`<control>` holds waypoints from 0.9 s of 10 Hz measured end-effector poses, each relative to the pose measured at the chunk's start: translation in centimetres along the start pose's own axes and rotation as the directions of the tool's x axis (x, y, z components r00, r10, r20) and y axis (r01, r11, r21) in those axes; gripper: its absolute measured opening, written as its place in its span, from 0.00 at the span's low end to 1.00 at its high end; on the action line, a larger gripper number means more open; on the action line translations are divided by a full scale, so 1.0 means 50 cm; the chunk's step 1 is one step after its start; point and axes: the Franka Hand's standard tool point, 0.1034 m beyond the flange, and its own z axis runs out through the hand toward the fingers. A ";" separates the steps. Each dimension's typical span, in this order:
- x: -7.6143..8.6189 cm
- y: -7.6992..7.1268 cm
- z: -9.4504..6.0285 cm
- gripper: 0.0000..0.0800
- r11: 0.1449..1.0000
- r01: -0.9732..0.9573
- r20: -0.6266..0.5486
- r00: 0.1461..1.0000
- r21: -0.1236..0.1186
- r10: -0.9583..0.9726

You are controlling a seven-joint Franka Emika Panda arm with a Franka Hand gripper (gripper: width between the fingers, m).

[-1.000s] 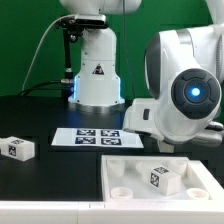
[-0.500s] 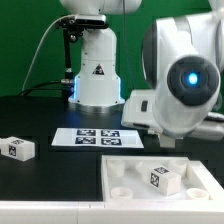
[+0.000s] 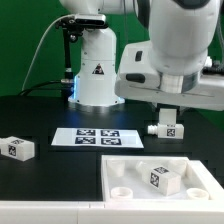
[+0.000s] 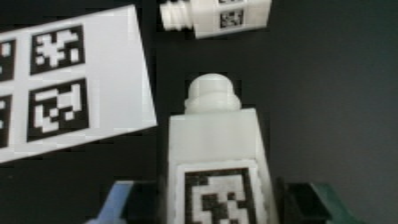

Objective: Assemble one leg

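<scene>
Franka arm at work, seen from both cameras: my white arm (image 3: 180, 45) fills the exterior view's right and bends down over the black worktop (image 3: 40, 120). My base (image 3: 97, 75) stands behind it at the far edge. The wide white panel (image 3: 130, 163), round sockets up, lies along the near edge, toward the corner on the exterior view's right. The marker board (image 3: 100, 137) (image 4: 71, 80) lies flat in the middle of the worktop, between the base and the panel. My pincer (image 3: 168, 112) (image 4: 214, 205) hangs low over the worktop, off the marker board's end on the exterior view's right. It is closed on the leg (image 4: 214, 150), with a dark finger (image 4: 121, 200) on either side of the tagged body and the rounded peg end pointing away from the wrist camera. A second leg (image 4: 217, 13) lies on its side on the worktop near the marker board's corner, peg end toward the board, apart from the one I hold. The exterior view shows a tagged leg directly under the pincer, and it is the second of these two. A third leg (image 3: 160, 178) rests on the panel. A fourth leg (image 3: 17, 148) lies alone by the worktop's edge on the exterior view's left, well apart from the rest.
</scene>
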 end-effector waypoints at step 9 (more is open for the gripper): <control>0.088 -0.036 -0.141 0.36 0.991 0.135 -0.543 0.833 0.016 -0.105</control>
